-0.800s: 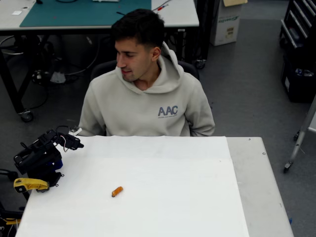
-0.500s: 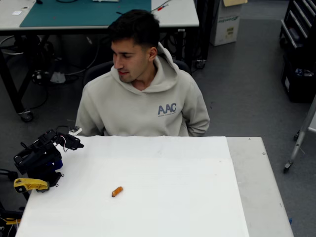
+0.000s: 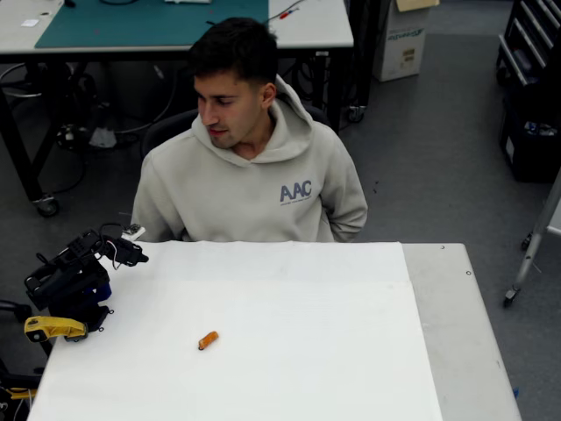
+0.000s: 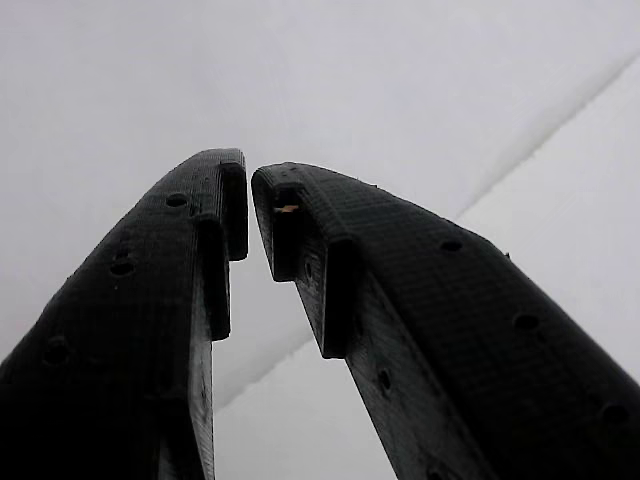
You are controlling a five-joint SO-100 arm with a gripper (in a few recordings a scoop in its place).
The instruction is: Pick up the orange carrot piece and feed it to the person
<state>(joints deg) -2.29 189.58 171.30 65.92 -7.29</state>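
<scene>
The orange carrot piece (image 3: 208,339) lies alone on the white table (image 3: 333,351), left of its middle in the overhead view. The person (image 3: 254,180), in a beige hoodie, sits behind the table's far edge with his head turned to the picture's left. My black arm is folded at the table's left edge, and its gripper (image 3: 130,254) sits well up and left of the carrot. In the wrist view the gripper (image 4: 250,205) has its two black fingertips (image 4: 215,200) almost touching, with nothing between them, over white table surface.
A yellow clamp-like part (image 3: 53,328) sits at the arm's base on the left edge. A grey strip of table (image 3: 447,333) runs along the right side. Behind the person stands a desk with a green mat (image 3: 149,22).
The person has leaned slightly toward the picture's left. The arm and the carrot piece have not moved.
</scene>
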